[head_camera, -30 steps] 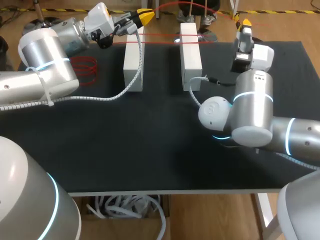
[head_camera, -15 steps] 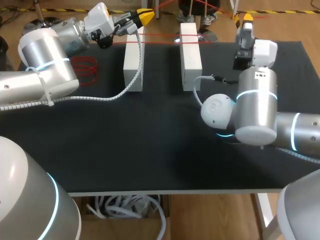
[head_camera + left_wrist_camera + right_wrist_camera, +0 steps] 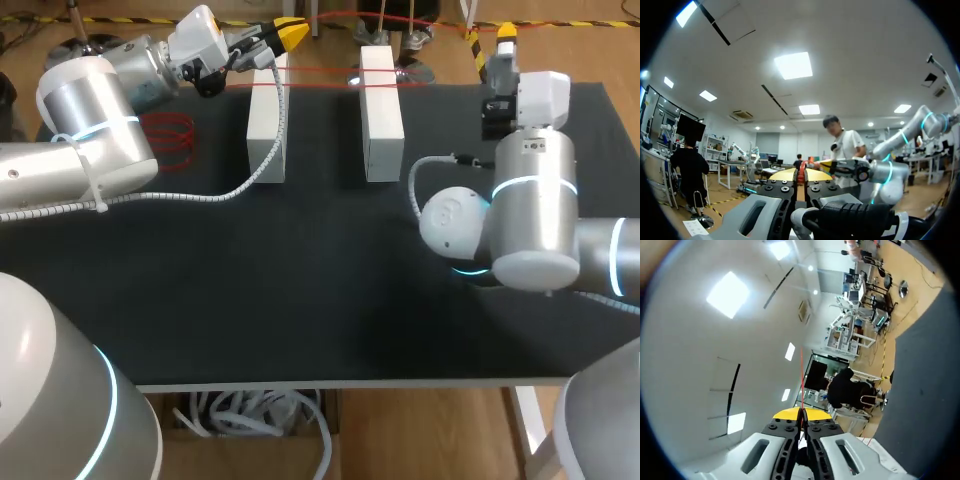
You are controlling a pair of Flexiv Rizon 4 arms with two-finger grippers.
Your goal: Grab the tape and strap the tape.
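Tape point(image 3: 318, 71), thin and red, drawn straight across the far ends of two white blocks point(image 3: 266, 125) on the table point(image 3: 300, 280); a second strand arcs above them between the claws. Left claw point(image 3: 290, 32) and right claw point(image 3: 505, 32) are each clenched on the tape, yellow tips pressed together, raised and set well apart, apparently to tension it for strapping. A red coil point(image 3: 168, 132) lies beside the left arm.

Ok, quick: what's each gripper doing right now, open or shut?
Left gripper: shut on the red tape.
Right gripper: shut on the red tape as well.
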